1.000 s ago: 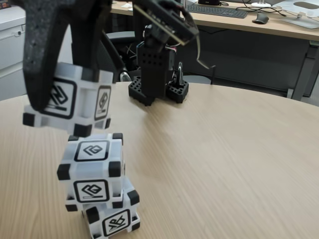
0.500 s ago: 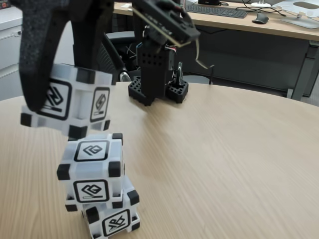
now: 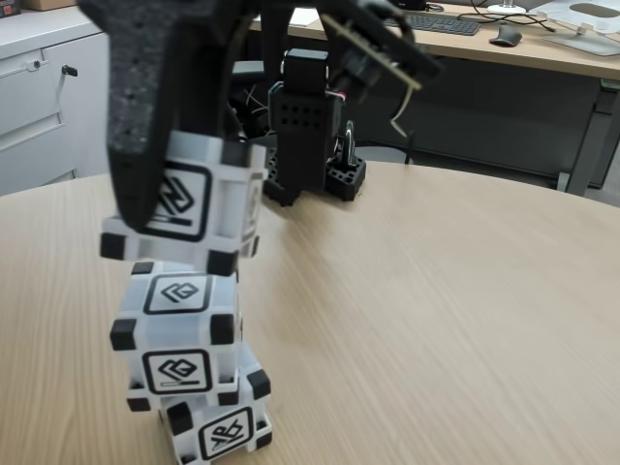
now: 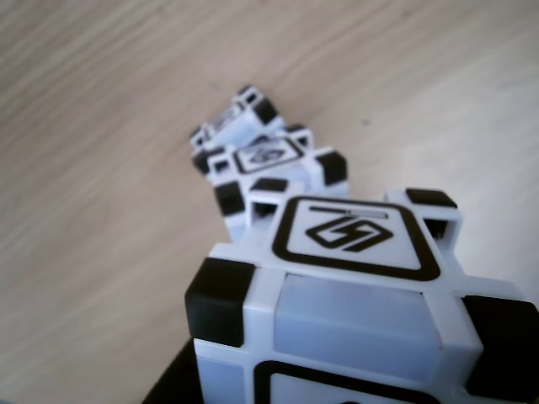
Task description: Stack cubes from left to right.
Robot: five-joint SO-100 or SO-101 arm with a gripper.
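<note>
Held cube: a white plastic cube with black corner blocks [image 3: 199,205] sits in the black pincer [image 3: 189,179], which pinches it, at the left of the fixed view.
Stack: a second like cube, the middle cube [image 3: 176,329], rests on the bottom cube [image 3: 218,426] on the light wooden surface [image 3: 436,320].
Relation: the held cube is directly above the middle cube, slightly tilted; contact cannot be told.
Hidden: the far pincer fingertip lies behind the cube; the bottom cube is cut off by the frame's near edge.
Other view: the held cube [image 4: 354,295] fills the near side, the stack [image 4: 269,160] blurred beyond.
</note>
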